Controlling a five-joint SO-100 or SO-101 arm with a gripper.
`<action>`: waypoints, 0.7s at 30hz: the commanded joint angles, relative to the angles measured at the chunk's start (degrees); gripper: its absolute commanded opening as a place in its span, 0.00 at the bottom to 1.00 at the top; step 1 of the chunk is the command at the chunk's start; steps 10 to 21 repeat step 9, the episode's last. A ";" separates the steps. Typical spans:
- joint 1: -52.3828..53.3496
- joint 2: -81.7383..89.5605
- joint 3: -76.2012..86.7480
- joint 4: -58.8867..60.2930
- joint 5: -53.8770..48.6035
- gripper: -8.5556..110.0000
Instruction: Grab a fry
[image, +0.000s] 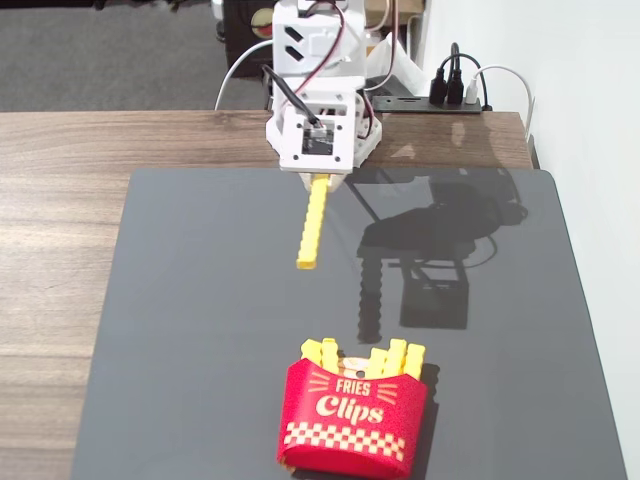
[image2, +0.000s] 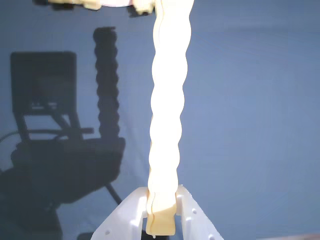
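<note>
The fry (image: 313, 222) is a thin notched yellow stick. My white gripper (image: 320, 179) is shut on its far end and holds it out above the dark mat, pointing toward the carton. In the wrist view the fry (image2: 167, 110) runs up from between my white fingers (image2: 125, 215), washed out pale; the gripper (image2: 161, 212) clamps its lower end. The red "FRIES Clips" carton (image: 352, 415) lies on the mat at the near edge with several matching yellow sticks (image: 365, 357) in its mouth.
A dark grey mat (image: 200, 320) covers the wooden table (image: 60, 200). A power strip with plugs (image: 450, 95) sits behind the table at the back right. The arm's shadow (image: 440, 240) falls on the mat to the right.
</note>
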 joint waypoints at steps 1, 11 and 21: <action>0.09 -2.29 -5.63 1.05 -0.62 0.08; 0.18 -4.04 -7.29 1.32 -1.32 0.08; 0.18 -4.04 -7.29 1.32 -1.32 0.08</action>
